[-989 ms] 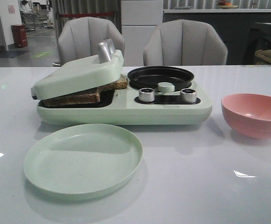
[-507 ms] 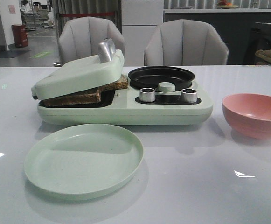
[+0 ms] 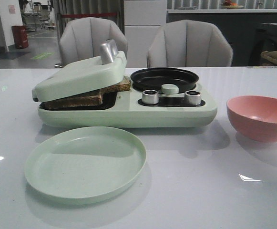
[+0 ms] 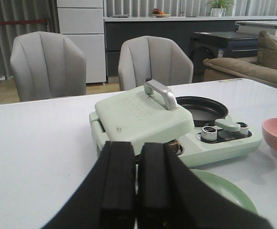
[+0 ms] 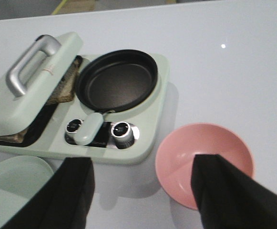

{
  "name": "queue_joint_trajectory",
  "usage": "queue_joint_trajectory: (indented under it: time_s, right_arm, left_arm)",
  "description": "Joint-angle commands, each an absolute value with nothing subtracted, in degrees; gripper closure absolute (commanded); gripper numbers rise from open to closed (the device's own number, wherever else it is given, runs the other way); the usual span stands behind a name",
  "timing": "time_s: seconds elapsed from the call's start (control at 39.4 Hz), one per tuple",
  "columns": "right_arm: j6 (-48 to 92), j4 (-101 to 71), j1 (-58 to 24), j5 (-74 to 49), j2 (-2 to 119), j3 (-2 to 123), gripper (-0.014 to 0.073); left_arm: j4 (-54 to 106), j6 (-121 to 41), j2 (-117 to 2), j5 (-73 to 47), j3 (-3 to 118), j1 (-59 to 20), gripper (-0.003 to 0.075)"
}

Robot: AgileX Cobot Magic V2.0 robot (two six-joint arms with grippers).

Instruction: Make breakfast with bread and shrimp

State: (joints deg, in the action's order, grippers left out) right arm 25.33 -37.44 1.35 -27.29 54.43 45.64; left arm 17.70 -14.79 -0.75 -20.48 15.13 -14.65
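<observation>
Two slices of bread [image 3: 88,98] lie one behind the other in the left bay of a pale green breakfast machine [image 3: 128,114], and its lid [image 3: 81,74] rests tilted on them. The right wrist view shows the bread's crust edge [image 5: 64,88] under the lid. The shrimp is out of view; the black pan [image 3: 164,76] and the pink bowl [image 5: 195,143] look empty. My left gripper [image 4: 137,145] is shut with nothing in it, short of the machine's near end. My right gripper [image 5: 145,164] hangs open above the table between the machine and the bowl. Neither gripper shows in the front view.
An empty green plate [image 3: 85,162] sits in front of the machine. The pink bowl [image 3: 260,117] stands at the right. Two knobs [image 3: 150,97] and a green pan handle [image 3: 169,88] are on the machine's right half. Two grey chairs [image 3: 188,43] stand behind the table.
</observation>
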Motion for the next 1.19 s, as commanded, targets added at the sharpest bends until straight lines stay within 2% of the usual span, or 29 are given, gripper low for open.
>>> queue_joint_trajectory:
  time_s: [0.0, 0.33, 0.96, 1.07, 1.17]
  right_arm:
    - [25.76, -39.41, 5.30, -26.74, 57.56, 48.89, 0.0057]
    - [25.76, -42.97, 15.24, -30.09, 74.90, 55.00, 0.0057]
    - [25.76, -43.01, 15.70, -30.61, 98.56, 64.09, 0.0060]
    - [25.88, -43.01, 15.56, -30.87, 101.49, 65.09, 0.0100]
    - [26.77, -43.01, 14.87, -32.54, 104.17, 66.93, 0.0176]
  left_arm:
    - [18.25, -14.21, -1.33, -16.43, 16.70, -15.06, 0.0607]
    - [18.25, -14.21, -1.33, -16.43, 16.70, -15.06, 0.0606]
    - [18.25, -14.21, -1.33, -16.43, 16.70, -15.06, 0.0606]
    - [18.25, -14.21, -1.33, -16.43, 16.70, -15.06, 0.0606]
    - [18.25, -14.21, -1.33, -16.43, 16.70, -15.06, 0.0606]
